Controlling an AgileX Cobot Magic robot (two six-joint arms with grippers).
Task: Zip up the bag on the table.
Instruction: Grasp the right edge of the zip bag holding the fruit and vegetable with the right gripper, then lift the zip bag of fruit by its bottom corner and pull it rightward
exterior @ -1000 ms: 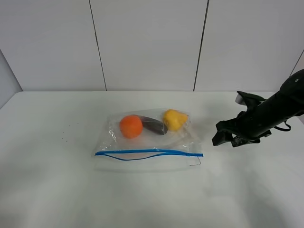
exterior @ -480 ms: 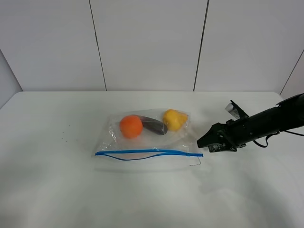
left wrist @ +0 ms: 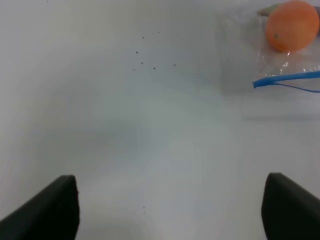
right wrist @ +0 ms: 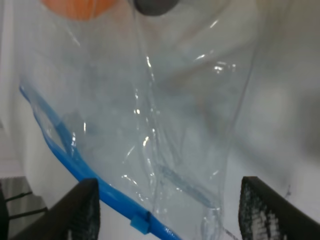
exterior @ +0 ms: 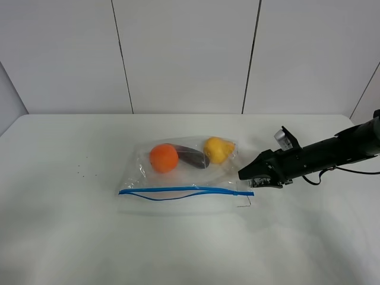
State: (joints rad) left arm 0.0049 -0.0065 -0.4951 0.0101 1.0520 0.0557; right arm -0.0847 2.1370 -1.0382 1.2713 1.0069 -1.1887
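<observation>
The clear bag [exterior: 189, 178] lies on the white table [exterior: 71, 237] with its blue zipper strip [exterior: 184, 190] along the near edge, partly gaping at the left. An orange fruit [exterior: 164, 158], a dark fruit [exterior: 192, 157] and a yellow fruit [exterior: 218, 149] show through it. My right gripper [exterior: 244, 177] is open, low over the table at the bag's right end, just by the zipper's slider [right wrist: 141, 221]; its fingers [right wrist: 82, 207] straddle the bag's corner. My left gripper [left wrist: 170, 210] is open over bare table, left of the bag [left wrist: 280, 65].
A white panelled wall [exterior: 190, 56] stands behind the table. Small dark specks [exterior: 79, 173] dot the tabletop left of the bag. The right arm [exterior: 332, 151] stretches in from the right edge.
My right gripper has come down and moved left, from right of the bag to its right end at the zipper. The bag has not moved.
</observation>
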